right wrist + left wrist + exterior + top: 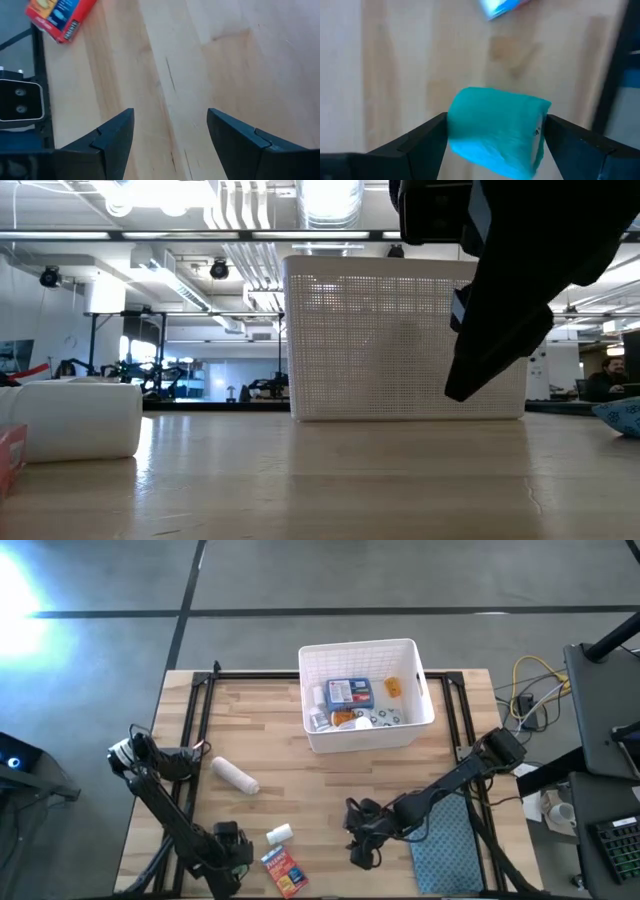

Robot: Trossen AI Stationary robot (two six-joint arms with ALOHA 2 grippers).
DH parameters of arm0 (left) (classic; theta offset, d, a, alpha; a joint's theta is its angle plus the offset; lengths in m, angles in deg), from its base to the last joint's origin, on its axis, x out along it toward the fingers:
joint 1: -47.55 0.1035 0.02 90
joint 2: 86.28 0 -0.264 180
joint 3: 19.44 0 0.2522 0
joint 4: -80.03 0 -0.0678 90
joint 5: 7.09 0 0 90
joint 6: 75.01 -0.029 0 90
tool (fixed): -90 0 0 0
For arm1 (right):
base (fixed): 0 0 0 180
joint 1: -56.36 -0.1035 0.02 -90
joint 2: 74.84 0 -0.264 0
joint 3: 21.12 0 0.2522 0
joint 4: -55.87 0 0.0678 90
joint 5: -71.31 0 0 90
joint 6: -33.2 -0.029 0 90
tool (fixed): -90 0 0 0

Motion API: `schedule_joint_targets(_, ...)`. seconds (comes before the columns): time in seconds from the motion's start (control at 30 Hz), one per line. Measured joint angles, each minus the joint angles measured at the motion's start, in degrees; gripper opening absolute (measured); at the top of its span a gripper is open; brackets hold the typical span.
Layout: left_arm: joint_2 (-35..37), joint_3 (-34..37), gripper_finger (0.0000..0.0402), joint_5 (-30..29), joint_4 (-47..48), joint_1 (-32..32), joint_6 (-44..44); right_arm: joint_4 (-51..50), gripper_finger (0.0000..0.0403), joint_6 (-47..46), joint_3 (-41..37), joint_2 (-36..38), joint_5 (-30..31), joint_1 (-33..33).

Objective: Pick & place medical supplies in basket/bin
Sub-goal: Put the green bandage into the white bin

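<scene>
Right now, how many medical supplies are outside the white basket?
4: gauze roll left of centre; white bottle and orange-red box by the left hand; green roll in it. Others may be hidden.

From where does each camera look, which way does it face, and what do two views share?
High: above the table, looking down; basket, both arms.
Low: at tabletop height, facing the basket; right arm above.
Left wrist: looks at the table; left gripper holds green roll.
Right wrist: looks at the table; right gripper open.
Shared: red box, high and right wrist.
</scene>
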Motion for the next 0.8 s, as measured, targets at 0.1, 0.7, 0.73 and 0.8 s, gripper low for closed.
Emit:
schedule_joint_targets(0.1,-0.07,2.56,0.0297,-0.26,0.34,0.09,-0.25,-0.43,0.024,-1.07,-0.07,0.0,-0.01,-0.02)
schedule_joint_targets(0.7,0.43,5.73,0.0243,0.04,1.58,1.71,-0.24,-0.54,0.024,-2.86,-0.04,0.04,-0.02,-0.02)
schedule_joint_targets(0.73,0.58,5.43,0.0233,0.35,2.43,2.08,-1.25,-0.71,0.024,-4.1,0.08,0.12,-0.02,-0.02)
schedule_joint_targets(0.8,1.39,4.03,0.0218,0.93,5.06,2.99,-3.28,-1.32,0.024,-5.48,0.68,0.78,-0.02,-0.25)
